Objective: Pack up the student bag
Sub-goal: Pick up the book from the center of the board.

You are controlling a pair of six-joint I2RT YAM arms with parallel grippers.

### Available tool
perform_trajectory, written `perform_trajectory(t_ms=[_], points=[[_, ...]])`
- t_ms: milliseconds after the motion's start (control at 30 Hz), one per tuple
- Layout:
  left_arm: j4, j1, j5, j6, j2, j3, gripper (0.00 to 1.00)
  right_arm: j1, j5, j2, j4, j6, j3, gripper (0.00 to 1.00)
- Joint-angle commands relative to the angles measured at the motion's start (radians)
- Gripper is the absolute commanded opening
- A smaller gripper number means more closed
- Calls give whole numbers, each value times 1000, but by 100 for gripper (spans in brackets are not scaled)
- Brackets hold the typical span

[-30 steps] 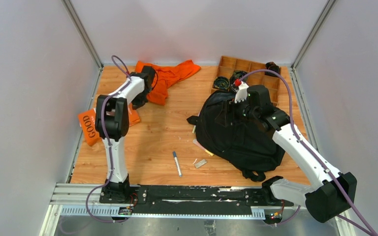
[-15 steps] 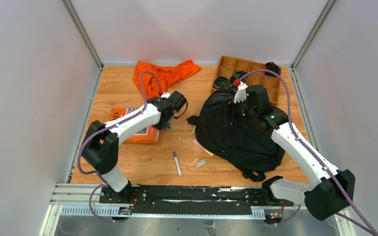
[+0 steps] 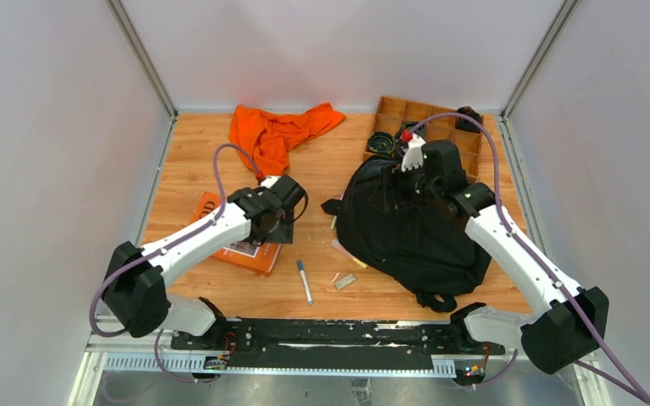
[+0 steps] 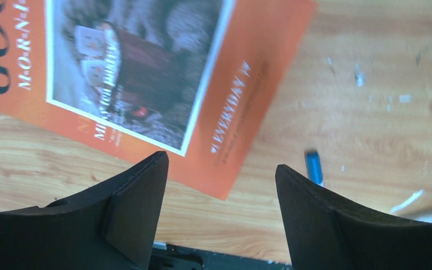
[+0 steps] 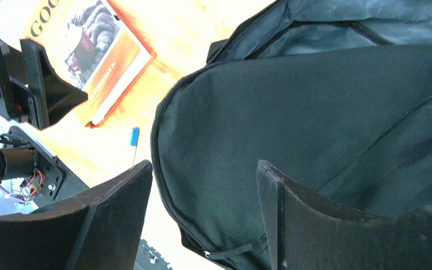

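Large black soft fabric backpack (image 3: 406, 228) lies flat on the wooden desk (image 3: 203, 161), at 3 o'clock from desk centre in the top view. Matte woven fabric. A zipper line curves round its edge, and the right wrist view (image 5: 315, 124) shows the flap parted at the top with darker lining inside. Strap loop sticks out at the bag's 6 o'clock, small tab at its 9 o'clock.

Right end effector (image 5: 203, 166) is over the backpack's far end, fingers spread apart with nothing between them. Top view puts it (image 3: 410, 161) at the bag's 12 o'clock edge, just beside the brown wooden compartment tray (image 3: 440, 127) at 1 o'clock.

Left end effector (image 4: 220, 166) is wide apart and empty, over the near corner of the flat orange rectangular book with a photo cover (image 4: 146, 73). Cannot tell if it touches the book. The book (image 3: 250, 254) is at 8 o'clock on the desk, well apart from the bag.

Crumpled orange cloth (image 3: 279, 131) is at 11 o'clock. Thin grey marker pen with a blue cap (image 3: 304, 281) is at 6 o'clock, between book and bag, with a small grey flat piece (image 3: 345, 281) just beside it.
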Motion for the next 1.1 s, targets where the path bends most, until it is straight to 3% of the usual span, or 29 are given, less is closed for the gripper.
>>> perform_trajectory(t_ms=[0,200,367,567,700,967,1067], points=[[4,97,-77,-68,32,75,75,-5,3,10,-1,-6,46,72],[-22,153,-165,-129,268,323,70,-5,-15,-9,6,16,21,72],[-22,254,-163,-198,397,425,71,-5,-17,-48,-7,24,-1,72],[-21,314,-209,-286,484,455,80,-4,-21,-60,-13,31,-23,72],[-57,374,-191,-330,567,480,75,-4,-25,-63,-15,34,-23,72],[-54,427,-135,-320,639,452,78,-4,-28,-62,-15,34,-52,72],[-54,427,-108,-309,640,436,69,-4,-35,-51,-15,36,-61,72]])
